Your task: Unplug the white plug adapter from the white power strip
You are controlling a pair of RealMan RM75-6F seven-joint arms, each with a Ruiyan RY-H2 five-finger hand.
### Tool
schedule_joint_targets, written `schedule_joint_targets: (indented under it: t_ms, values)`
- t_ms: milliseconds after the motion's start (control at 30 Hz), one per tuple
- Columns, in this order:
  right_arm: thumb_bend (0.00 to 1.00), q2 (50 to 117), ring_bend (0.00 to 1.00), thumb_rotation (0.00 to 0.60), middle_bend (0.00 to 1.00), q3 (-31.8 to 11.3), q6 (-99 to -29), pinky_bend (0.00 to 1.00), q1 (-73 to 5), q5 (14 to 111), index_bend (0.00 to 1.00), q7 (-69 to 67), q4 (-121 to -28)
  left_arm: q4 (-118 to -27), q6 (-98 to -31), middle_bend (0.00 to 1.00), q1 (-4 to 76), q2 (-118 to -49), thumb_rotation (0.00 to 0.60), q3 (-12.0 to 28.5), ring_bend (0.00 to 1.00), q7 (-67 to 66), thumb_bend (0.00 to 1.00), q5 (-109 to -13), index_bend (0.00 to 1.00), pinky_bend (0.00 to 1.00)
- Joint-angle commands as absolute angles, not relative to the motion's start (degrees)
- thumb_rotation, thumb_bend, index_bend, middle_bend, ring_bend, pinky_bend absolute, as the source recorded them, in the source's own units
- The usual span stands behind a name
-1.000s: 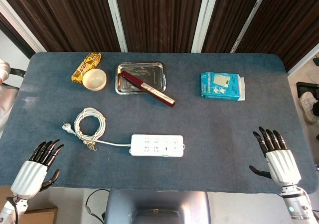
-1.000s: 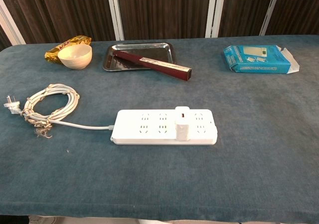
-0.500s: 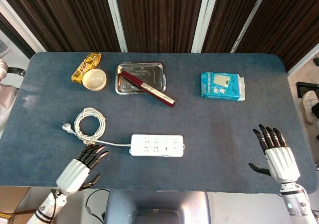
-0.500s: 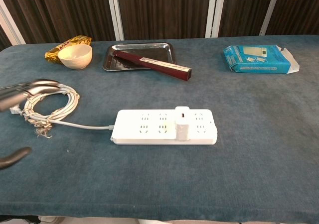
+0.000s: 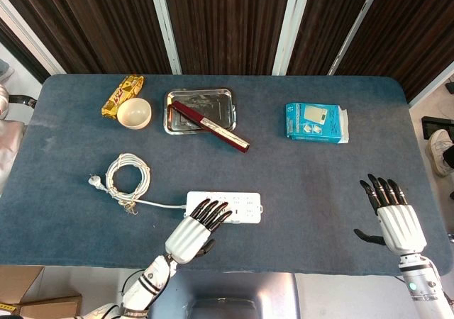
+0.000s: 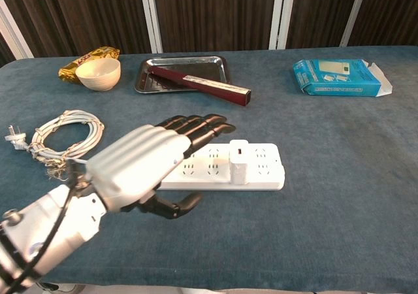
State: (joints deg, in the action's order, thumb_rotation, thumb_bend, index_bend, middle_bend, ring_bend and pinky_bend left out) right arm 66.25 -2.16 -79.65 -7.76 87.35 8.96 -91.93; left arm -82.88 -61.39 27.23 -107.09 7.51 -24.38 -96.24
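Observation:
The white power strip (image 5: pixel 237 207) (image 6: pixel 261 166) lies near the table's front edge, its coiled cable (image 5: pixel 128 176) (image 6: pixel 62 134) off to the left. A white plug adapter (image 6: pixel 238 163) (image 5: pixel 237 210) stands plugged in near the strip's right half. My left hand (image 5: pixel 193 232) (image 6: pixel 147 163) hovers open over the strip's left end, fingers stretched toward the adapter, which it is not touching. At the front right edge my right hand (image 5: pixel 394 218) is open with fingers spread, far from the strip; it does not appear in the chest view.
At the back stand a steel tray (image 5: pixel 179 101) with a dark red box (image 5: pixel 210 126) across it, a cream bowl (image 5: pixel 134 113), a yellow snack packet (image 5: pixel 120 92) and a blue carton (image 5: pixel 316 122).
My left hand has swept right from the front left corner to above the strip's left end. The right hand has barely moved.

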Motion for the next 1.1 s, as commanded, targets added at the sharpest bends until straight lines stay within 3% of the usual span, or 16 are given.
schedule_joint_targets:
  t_ms: [33,400,700,1100]
  values:
    - [0.22,65.85,0.00,0.600,0.00,-2.21,-79.51,0.00,-7.76,87.03,0.00,8.33,-91.90,-79.24,-58.71,0.00,30.44,-111.07,0.600,10.68,0.00,-27.68,0.38,-92.76,0.00,0.09]
    - [0.22,64.51,0.00,0.600,0.00,-2.88,-79.44,0.00,-7.78,85.55,0.00,6.92,-91.95,-75.40,-55.70,0.00,34.84,-116.48,0.600,12.08,0.00,-32.70,0.38,-85.96,0.00,0.09]
    - [0.22,63.80,0.00,0.600,0.00,-2.37,-79.44,0.00,-7.54,85.82,0.00,5.70,-92.24,-66.24,-58.26,0.00,38.55,-123.85,0.600,13.75,0.00,-32.88,0.38,-84.90,0.00,0.09]
    - [0.22,62.54,0.00,0.600,0.00,-2.25,-80.07,0.00,-7.17,86.14,0.00,3.59,-92.18,-59.55,-60.23,0.00,40.72,-127.52,0.600,13.82,0.00,-31.93,0.38,-83.41,0.00,0.11]
